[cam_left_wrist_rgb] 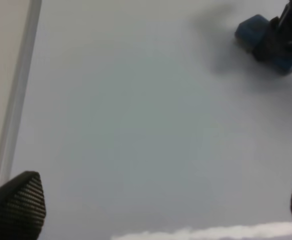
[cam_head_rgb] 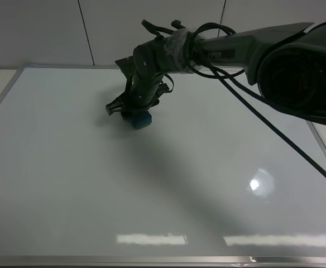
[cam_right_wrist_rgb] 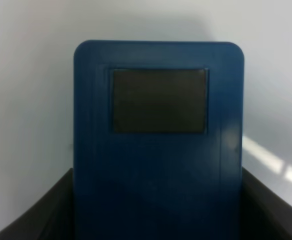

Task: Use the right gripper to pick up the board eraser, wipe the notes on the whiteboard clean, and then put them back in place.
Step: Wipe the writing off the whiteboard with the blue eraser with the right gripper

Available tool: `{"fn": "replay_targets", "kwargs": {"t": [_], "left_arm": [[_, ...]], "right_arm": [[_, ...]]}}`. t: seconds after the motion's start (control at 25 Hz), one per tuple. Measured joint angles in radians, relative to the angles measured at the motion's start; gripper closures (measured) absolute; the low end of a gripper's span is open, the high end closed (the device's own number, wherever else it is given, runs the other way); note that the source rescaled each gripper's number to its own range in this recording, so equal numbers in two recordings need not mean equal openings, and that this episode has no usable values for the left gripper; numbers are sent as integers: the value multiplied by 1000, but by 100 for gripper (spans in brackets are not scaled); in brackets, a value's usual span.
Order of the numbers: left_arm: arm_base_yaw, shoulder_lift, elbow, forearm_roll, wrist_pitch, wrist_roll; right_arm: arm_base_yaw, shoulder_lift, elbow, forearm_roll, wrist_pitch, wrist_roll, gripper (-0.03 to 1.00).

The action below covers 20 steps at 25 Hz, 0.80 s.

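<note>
1. Board eraser (cam_head_rgb: 140, 119): a small blue rectangular block with rounded corners. The right wrist view shows one dark grey rectangular patch (cam_right_wrist_rgb: 158, 100) inset in its top face. The part of that face toward the gripper is out of view.
2. Location: the eraser is on the far half of the whiteboard (cam_head_rgb: 152, 195), left of centre and well apart from the silver frame (cam_head_rgb: 152, 260). Its shadow falls just beside it. It looks down at the surface, but I cannot confirm contact.
3. Right gripper (cam_head_rgb: 130, 109): it points down at the board. Its black fingers (cam_right_wrist_rgb: 31, 220) are clamped on the eraser's two long sides, pinching it.
4. Right arm: it reaches in from the right. The wrist is wrapped in tape (cam_head_rgb: 177, 47), and black cables (cam_head_rgb: 263, 120) loop off toward the near right.
5. Left gripper (cam_left_wrist_rgb: 158, 210): its fingers are spread wide with nothing between them. It hovers over bare board near the left frame edge.
6. Whiteboard: glossy white, with a bright glare spot (cam_head_rgb: 255, 184) at near right.
</note>
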Motion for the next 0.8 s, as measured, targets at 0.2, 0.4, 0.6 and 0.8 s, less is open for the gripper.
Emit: {"fn": "replay_targets", "kwargs": {"t": [0.2, 0.4, 0.6, 0.8], "left_arm": [[0, 0, 0, 0, 0, 0], [0, 0, 0, 0, 0, 0], [0, 0, 0, 0, 0, 0], [0, 0, 0, 0, 0, 0]], "right_arm": [[49, 0, 0, 38, -4, -16, 96], [105, 12, -1, 41, -30, -21, 96], [128, 43, -48, 40, -22, -19, 96], [128, 53, -78, 15, -12, 3, 96]]}}
